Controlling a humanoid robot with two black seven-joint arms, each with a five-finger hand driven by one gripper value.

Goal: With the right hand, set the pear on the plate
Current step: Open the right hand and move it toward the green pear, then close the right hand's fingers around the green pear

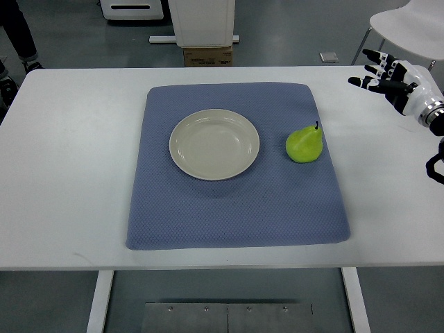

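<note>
A: Where is the pear [304,144] sitting?

B: On the blue mat [236,208], at about three o'clock from the plate [214,144]. It is just beside the plate's rim but not touching it; a strip of mat shows between them. Its stem points up toward twelve o'clock, slightly to one.

A: And the plate itself?

B: A pale, shallow round plate, lying on the mat a little toward eleven o'clock from the mat's middle. Nothing lies in it.

A: What about the right hand [392,80]?

B: It comes in from the picture's right edge, at roughly two o'clock from the pear and well apart from it. It is over the white table [69,173], outside the mat's right border. Its fingers [371,55] are spread and relaxed, pointing toward nine or ten o'clock, and they grasp nothing.

A: Is the left hand anywhere?

B: No left arm shows in this view.

A: Anything else around?

B: The mat lies roughly centred on the table, its far edge narrower-looking than its near one. Past the table's far edge, at twelve o'clock, stands a white pedestal with a cardboard box [207,55] at its foot. A white chair seat [409,28] shows at the upper right corner, and someone's dark trouser leg [17,31] at the upper left.
</note>
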